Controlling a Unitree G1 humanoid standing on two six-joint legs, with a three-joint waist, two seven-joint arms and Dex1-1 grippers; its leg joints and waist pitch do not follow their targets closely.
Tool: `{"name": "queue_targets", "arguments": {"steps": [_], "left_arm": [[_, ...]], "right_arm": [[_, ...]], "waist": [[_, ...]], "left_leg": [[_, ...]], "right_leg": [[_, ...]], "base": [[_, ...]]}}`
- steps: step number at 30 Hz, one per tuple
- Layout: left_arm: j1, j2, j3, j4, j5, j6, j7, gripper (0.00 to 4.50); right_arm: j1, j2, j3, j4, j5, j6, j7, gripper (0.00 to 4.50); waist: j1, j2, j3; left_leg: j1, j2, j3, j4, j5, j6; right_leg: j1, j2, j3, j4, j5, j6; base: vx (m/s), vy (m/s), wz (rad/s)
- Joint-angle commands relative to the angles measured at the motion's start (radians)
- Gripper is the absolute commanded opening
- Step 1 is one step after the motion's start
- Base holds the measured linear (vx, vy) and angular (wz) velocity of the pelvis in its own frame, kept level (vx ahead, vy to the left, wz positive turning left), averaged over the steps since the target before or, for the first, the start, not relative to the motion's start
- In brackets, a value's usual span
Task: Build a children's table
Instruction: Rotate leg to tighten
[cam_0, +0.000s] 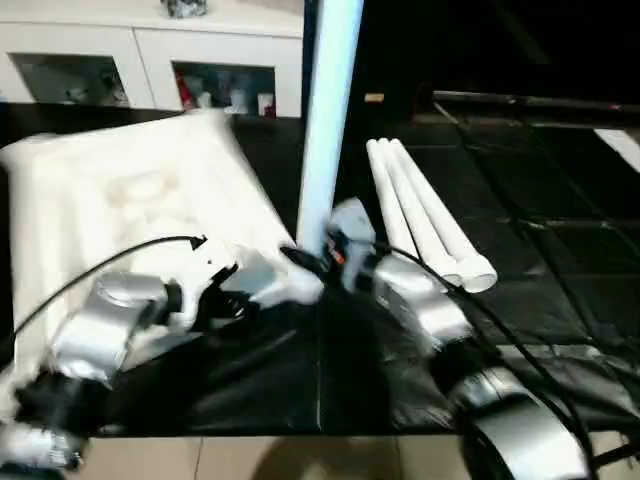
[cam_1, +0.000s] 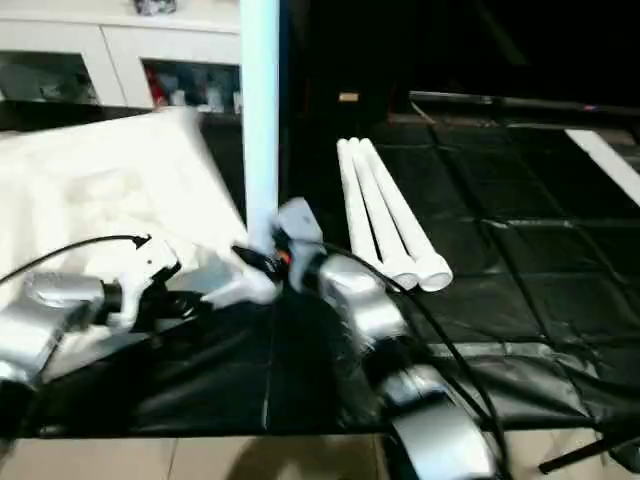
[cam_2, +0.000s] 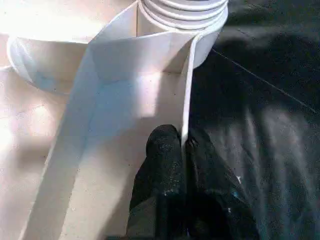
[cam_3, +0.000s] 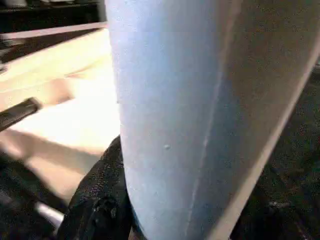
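you are in the middle of fitting the first leg. the table top (cam_0: 130, 190) lies underside up on the black floor mat (cam_0: 520, 190), with the white cabinet (cam_0: 150, 50) behind it. the upright leg (cam_0: 325, 130) stands at the top's near corner socket (cam_2: 182, 20), where the left wrist view shows its ribbed end sitting in the round collar. your right gripper (cam_0: 335, 245) has its fingers (cam_3: 100, 200) closed around the lower part of that leg. your left gripper (cam_2: 182, 165) has its fingers pinched shut on a thin wall at the top's edge, just beside the socket, bracing the top.

three spare legs (cam_0: 425, 220) lie side by side on the mat, just right of the upright one.

whether the leg is fully seated is hard to judge, as the views are soft; several ribs seem to show above the collar, so it likely needs more travel. the next move calls for you to keep the leg straight over the socket and press or turn it home while the left hand keeps the top from sliding. a tilt here could jam it.
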Motion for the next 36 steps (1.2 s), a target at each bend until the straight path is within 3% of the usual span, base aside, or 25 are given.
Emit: {"name": "queue_targets", "arguments": {"steps": [1,3,6,9,13,16,23,24,28,29,30,36], "left_arm": [[0.0,-0.093,0.054,-0.119,-0.025,0.075,0.09,0.0],[0.001,-0.119,0.034,-0.129,-0.009,0.074,0.111,0.0],[-0.015,-0.131,0.002,-0.1,0.001,0.039,0.14,0.0],[-0.03,-0.122,-0.01,-0.086,-0.006,0.042,0.159,0.0],[-0.035,-0.121,-0.005,-0.105,0.005,0.084,0.176,0.0],[-0.034,-0.128,-0.002,-0.118,0.019,0.098,0.183,0.0],[-0.038,-0.102,-0.018,-0.086,0.022,0.051,0.191,0.0],[-0.041,-0.087,-0.029,-0.072,0.031,0.033,0.181,0.0],[-0.048,-0.068,-0.039,-0.048,0.04,0.007,0.163,0.0],[-0.048,-0.068,-0.039,-0.048,0.04,0.007,0.163,0.0],[-0.054,-0.06,-0.044,-0.035,0.043,-0.008,0.153,0.0],[-0.068,-0.014,-0.08,0.025,0.05,-0.099,0.093,0.0]], "right_arm": [[0.024,0.032,0.002,0.176,-0.031,0.105,-0.109,1.92],[0.006,0.048,-0.008,0.195,-0.024,0.115,-0.134,1.92],[-0.006,0.062,-0.015,0.213,-0.025,0.129,-0.14,1.92],[-0.007,0.066,-0.006,0.228,-0.04,0.129,-0.123,1.92],[-0.02,0.073,-0.036,0.262,-0.029,0.126,-0.132,1.92],[-0.029,0.074,-0.049,0.275,-0.024,0.107,-0.123,2.62],[-0.034,0.074,-0.066,0.274,-0.021,0.083,-0.111,3.07],[-0.03,0.07,-0.073,0.268,-0.019,0.075,-0.099,3.17],[-0.01,0.05,-0.082,0.245,-0.017,0.053,-0.053,3.52],[-0.01,0.05,-0.082,0.245,-0.017,0.053,-0.053,3.6],[0.003,0.037,-0.085,0.225,-0.009,0.05,-0.022,3.67],[0.063,-0.018,-0.086,0.129,0.01,0.045,0.077,4.08]], "waist": [[0.007,0.018,-0.047],[0.008,0.011,-0.05],[0.016,0.014,-0.05],[0.017,0.02,-0.049],[0.016,0.026,-0.049],[0.016,0.025,-0.05],[0.021,0.026,-0.055],[0.023,0.032,-0.054],[0.028,0.032,-0.057],[0.029,0.04,-0.058],[0.026,0.037,-0.056],[0.031,0.048,-0.059]], "left_leg": [[-0.008,0.028,0.0,-0.068,-0.158,-0.002],[-0.007,0.023,0.003,-0.063,-0.156,0.005],[-0.005,0.02,0.007,-0.061,-0.158,0.023],[-0.003,0.021,0.007,-0.062,-0.187,0.016],[0.0,0.021,0.005,-0.063,-0.217,0.003],[0.001,0.021,0.005,-0.062,-0.215,0.002],[0.002,0.019,0.008,-0.057,-0.18,0.014],[0.001,0.019,0.006,-0.057,-0.181,0.013],[0.0,0.019,0.008,-0.054,-0.163,0.018],[0.0,0.02,0.008,-0.053,-0.159,0.016],[0.0,0.019,0.007,-0.054,-0.162,0.019],[0.0,0.019,0.006,-0.051,-0.166,0.025]], "right_leg": [[0.053,-0.075,0.046,-0.063,-0.111,-0.236],[0.055,-0.071,0.045,-0.063,-0.099,-0.229],[0.052,-0.07,0.047,-0.065,-0.095,-0.217],[0.049,-0.07,0.047,-0.069,-0.134,-0.206],[0.048,-0.07,0.047,-0.071,-0.166,-0.2],[0.049,-0.068,0.047,-0.069,-0.147,-0.205],[0.052,-0.068,0.045,-0.062,-0.078,-0.227],[0.052,-0.068,0.046,-0.062,-0.079,-0.225],[0.056,-0.07,0.046,-0.06,-0.045,-0.236],[0.057,-0.069,0.045,-0.057,-0.036,-0.237],[0.056,-0.067,0.044,-0.058,-0.035,-0.24],[0.058,-0.067,0.042,-0.058,-0.027,-0.245]], "base": [[0.0,0.0,0.0],[0.0,0.0,0.0],[0.0,0.0,0.0],[0.0,0.0,0.0],[0.0,0.0,0.0],[0.0,0.0,0.0],[0.0,0.0,0.0],[0.0,0.0,0.0],[0.0,0.0,0.0],[0.0,0.0,0.0],[0.0,0.0,0.0],[0.0,0.0,0.0]]}}
